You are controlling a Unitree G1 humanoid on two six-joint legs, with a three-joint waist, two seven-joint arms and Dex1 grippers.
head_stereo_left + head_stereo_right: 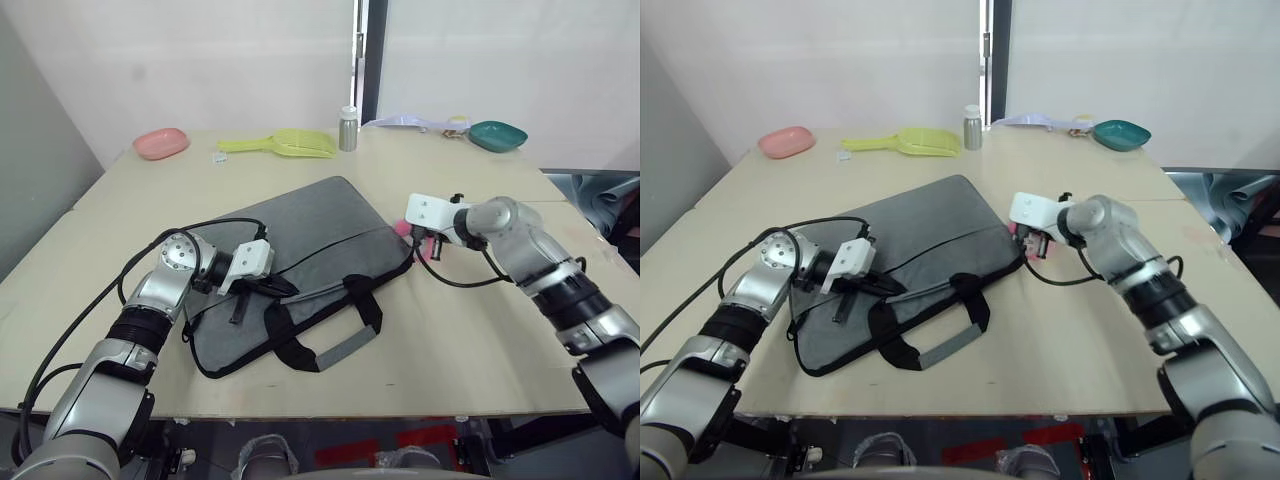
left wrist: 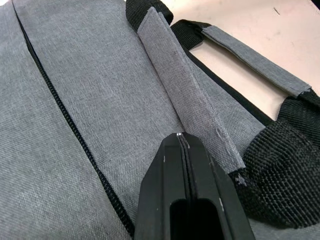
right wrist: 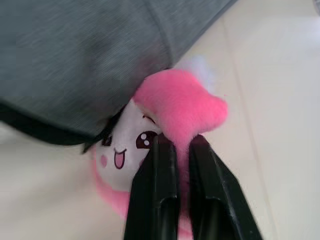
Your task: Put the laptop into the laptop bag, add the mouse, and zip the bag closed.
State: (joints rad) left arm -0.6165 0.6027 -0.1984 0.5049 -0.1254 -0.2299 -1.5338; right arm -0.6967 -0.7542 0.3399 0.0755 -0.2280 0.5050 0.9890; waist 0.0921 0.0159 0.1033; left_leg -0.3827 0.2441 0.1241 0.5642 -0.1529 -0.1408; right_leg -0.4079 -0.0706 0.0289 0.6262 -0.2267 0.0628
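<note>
The grey laptop bag [image 1: 300, 225] lies flat across the middle of the table, with its black and grey handles [image 1: 340, 345] toward the front edge. My left gripper [image 1: 278, 288] is shut and rests on the bag's top panel beside the handle strap [image 2: 180, 90], with nothing seen between its fingers [image 2: 165, 170]. At the bag's right corner, my right gripper [image 3: 181, 142] is shut on a pink and white plush toy [image 3: 175, 107] that lies against the bag's edge. The laptop and the mouse are out of view.
Along the table's far edge stand a pink dish [image 1: 161, 143], a yellow-green scoop [image 1: 285, 143], a small metal bottle [image 1: 348, 128] and a teal dish [image 1: 497, 135]. A black cable [image 1: 330, 250] trails over the bag.
</note>
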